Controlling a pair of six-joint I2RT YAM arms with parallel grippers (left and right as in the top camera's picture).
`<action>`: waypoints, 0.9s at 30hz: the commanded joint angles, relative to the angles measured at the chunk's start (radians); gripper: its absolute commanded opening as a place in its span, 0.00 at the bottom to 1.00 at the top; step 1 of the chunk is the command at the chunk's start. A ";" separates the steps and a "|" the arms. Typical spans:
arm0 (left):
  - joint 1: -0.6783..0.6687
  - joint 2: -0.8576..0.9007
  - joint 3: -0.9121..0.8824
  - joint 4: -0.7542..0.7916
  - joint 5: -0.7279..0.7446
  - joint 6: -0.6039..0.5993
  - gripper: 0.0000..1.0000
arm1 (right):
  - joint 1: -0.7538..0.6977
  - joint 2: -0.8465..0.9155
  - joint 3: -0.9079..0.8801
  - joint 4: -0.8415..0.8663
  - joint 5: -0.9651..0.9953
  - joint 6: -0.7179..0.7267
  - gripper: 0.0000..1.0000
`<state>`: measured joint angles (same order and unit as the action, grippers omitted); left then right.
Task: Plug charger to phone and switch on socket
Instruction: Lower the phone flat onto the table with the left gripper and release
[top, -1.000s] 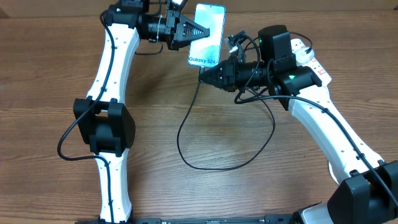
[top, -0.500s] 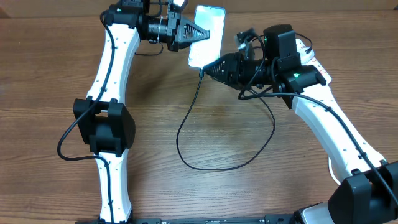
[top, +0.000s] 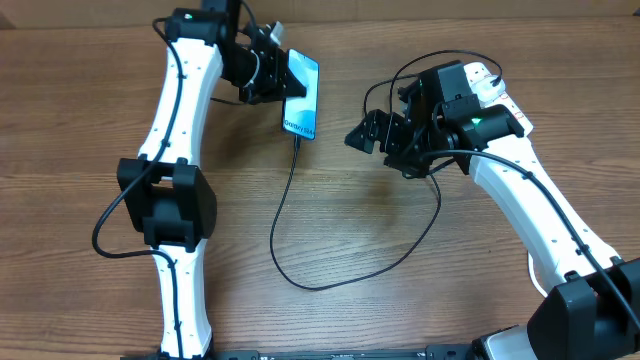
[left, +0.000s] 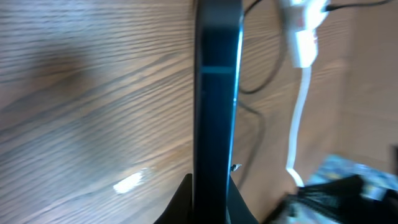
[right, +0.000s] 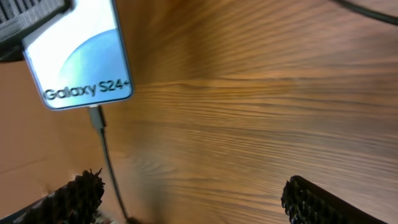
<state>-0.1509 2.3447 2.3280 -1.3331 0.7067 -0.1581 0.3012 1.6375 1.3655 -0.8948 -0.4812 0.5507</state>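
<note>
Pale-blue phone (top: 301, 95) — tilted, "Galaxy S24+" lettering, black charger (right: 109, 162) plugged in.

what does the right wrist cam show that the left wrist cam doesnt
Only the right wrist view: the phone face-on, its lit screen reading Galaxy S24+, the charger tip in its bottom edge, and the right gripper with fingers apart. Only the left wrist view: the phone edge-on, clamped by the left gripper, and a thick white cord beyond. Both: the phone, some of the charger's cable, the wooden table.
</note>
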 joint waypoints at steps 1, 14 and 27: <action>-0.036 -0.008 -0.019 0.002 -0.116 0.032 0.04 | -0.002 0.000 0.019 -0.021 0.081 -0.010 0.94; -0.074 0.157 -0.021 -0.006 -0.041 0.083 0.04 | -0.002 0.000 0.019 -0.035 0.104 -0.010 0.94; -0.094 0.218 -0.021 0.011 -0.092 0.109 0.04 | -0.002 0.003 0.014 -0.035 0.107 -0.010 0.95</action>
<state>-0.2394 2.5397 2.2986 -1.3258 0.6147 -0.0742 0.3012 1.6375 1.3655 -0.9321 -0.3847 0.5491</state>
